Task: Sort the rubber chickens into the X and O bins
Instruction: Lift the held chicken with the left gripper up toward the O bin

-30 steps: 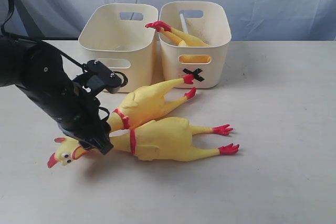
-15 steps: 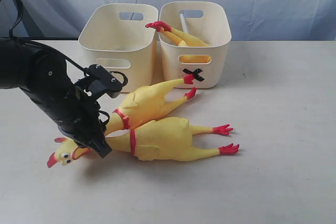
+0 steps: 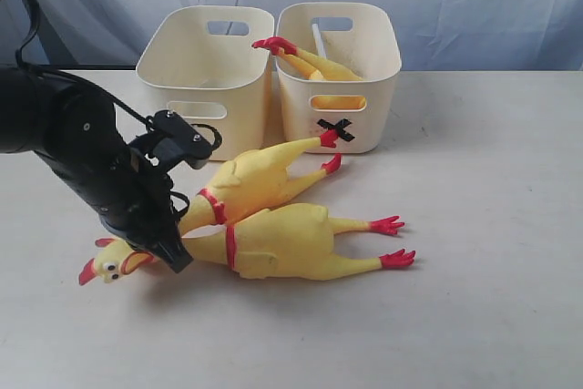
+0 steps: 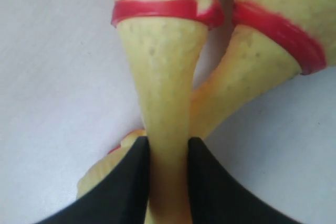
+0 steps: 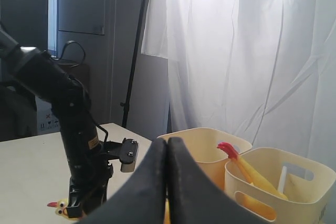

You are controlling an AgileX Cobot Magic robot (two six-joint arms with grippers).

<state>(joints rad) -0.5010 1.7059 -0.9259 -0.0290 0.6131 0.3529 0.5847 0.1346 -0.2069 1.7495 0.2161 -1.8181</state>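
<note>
Two rubber chickens lie side by side on the table: the front one (image 3: 282,241) with its head (image 3: 107,266) at the left, and the rear one (image 3: 255,179) angled toward the bins. My left gripper (image 3: 173,254) is shut on the rear chicken's neck (image 4: 165,77), and both black fingers (image 4: 137,182) press its sides. A third chicken (image 3: 314,63) lies in the X bin (image 3: 296,120), feet over the rim. The other cream bin (image 3: 173,66) stands to its left, its mark hidden. My right gripper (image 5: 167,145) is shut and empty, out of the exterior view.
The front chicken's neck (image 4: 247,61) lies right beside the held one. My black left arm (image 3: 73,143) and its camera mount (image 3: 182,138) stand in front of the left bin. A blue-white curtain (image 3: 455,6) hangs behind the table.
The left jaws have closed onto the rear chicken's neck. The front chicken's head has shifted slightly up and to the left. The right gripper has not changed.
</note>
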